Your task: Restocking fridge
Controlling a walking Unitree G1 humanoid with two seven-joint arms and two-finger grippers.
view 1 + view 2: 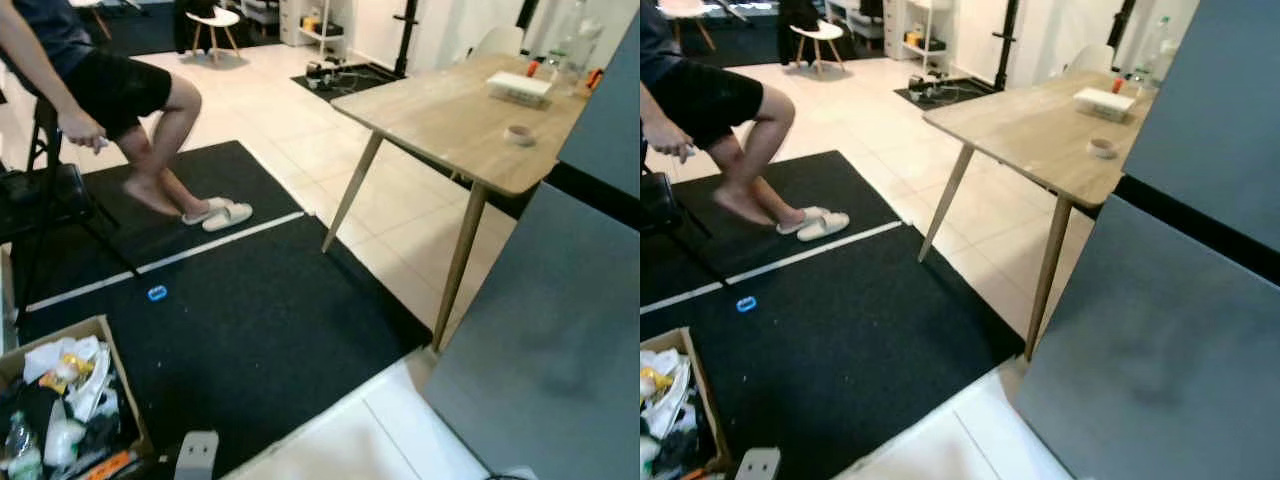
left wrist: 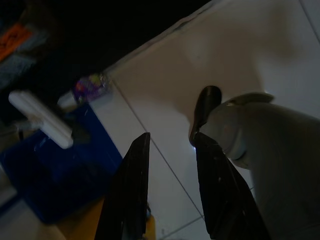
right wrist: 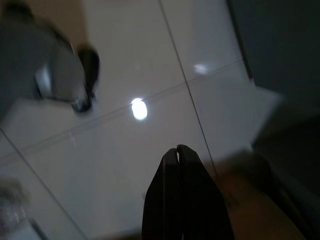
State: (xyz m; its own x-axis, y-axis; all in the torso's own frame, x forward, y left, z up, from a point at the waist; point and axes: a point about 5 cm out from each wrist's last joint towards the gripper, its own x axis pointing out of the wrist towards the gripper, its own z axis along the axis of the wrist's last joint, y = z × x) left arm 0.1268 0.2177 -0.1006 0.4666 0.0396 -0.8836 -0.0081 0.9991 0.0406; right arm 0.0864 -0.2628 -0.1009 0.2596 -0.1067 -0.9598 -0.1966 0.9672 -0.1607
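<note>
fridge door [image 1: 560,330] grey, right tool [image 3: 177,152] closed

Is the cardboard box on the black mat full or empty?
Full: the cardboard box stands open, packed with bottles and packets up to its rim.

White tile floor [image 1: 330,445] under black mat [image 1: 240,320]; cardboard box [image 1: 70,400], slippers [image 1: 218,212], wooden table [image 1: 450,120] with white box [image 1: 518,88] and roll of tape.
</note>
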